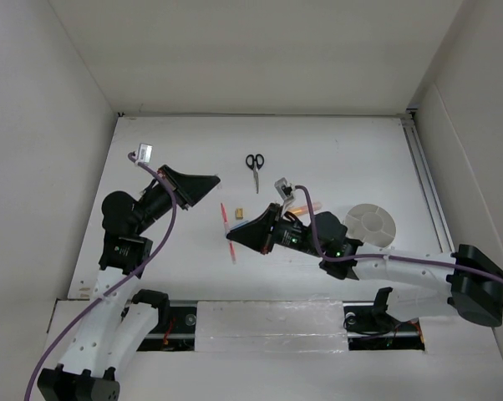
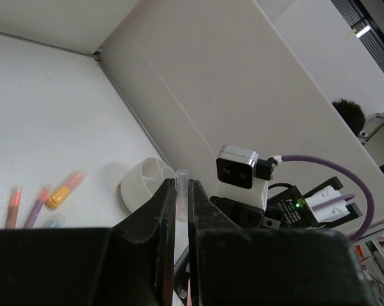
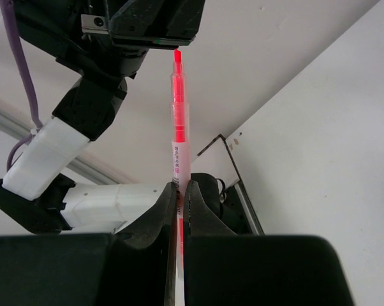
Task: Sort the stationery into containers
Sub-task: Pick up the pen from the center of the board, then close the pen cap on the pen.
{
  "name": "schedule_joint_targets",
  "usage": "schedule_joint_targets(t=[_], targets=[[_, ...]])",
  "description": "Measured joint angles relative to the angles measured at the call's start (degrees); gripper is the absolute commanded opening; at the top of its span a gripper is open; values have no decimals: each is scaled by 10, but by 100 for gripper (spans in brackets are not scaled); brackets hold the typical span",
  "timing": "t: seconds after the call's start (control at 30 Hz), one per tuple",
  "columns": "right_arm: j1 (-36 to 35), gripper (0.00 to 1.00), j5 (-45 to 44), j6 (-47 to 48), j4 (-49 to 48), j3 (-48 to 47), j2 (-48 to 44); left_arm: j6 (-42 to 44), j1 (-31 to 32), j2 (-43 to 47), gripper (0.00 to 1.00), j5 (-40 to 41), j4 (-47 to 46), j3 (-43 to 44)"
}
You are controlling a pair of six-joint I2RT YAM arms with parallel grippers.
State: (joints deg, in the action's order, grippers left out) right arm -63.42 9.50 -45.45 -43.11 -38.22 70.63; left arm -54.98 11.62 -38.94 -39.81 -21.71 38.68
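My right gripper is shut on a thin red pen and holds it above the table with its tip towards the left gripper. My left gripper is shut on a small clear tube that looks like a pen cap. The round white divided cup stands at the right. Black-handled scissors and a tiny yellow block lie on the table. An orange marker, a red pen and a purple pen lie beside the cup.
White walls enclose the table on the left, back and right. A metal rail runs along the right edge. The right arm's body lies between the cup and the held pen. A pale marker lies by the purple pen.
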Motion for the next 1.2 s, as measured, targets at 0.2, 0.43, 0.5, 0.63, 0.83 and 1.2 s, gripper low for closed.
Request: schedule_joint_targets(t=[0.2, 0.43, 0.5, 0.63, 0.83, 1.2], targets=[[8, 0, 1, 2, 6, 0, 2, 0, 4, 3, 0, -7, -2, -1], [15, 0, 1, 2, 7, -3, 3, -1, 4, 19, 0, -7, -8, -17], [16, 0, 2, 2, 8, -3, 3, -2, 4, 19, 0, -7, -9, -18], [20, 0, 6, 5, 9, -5, 3, -2, 4, 20, 0, -7, -12, -25], [23, 0, 8, 6, 11, -14, 8, -2, 4, 20, 0, -7, -12, -27], [23, 0, 9, 9, 14, -15, 21, -2, 4, 20, 0, -11, -14, -27]])
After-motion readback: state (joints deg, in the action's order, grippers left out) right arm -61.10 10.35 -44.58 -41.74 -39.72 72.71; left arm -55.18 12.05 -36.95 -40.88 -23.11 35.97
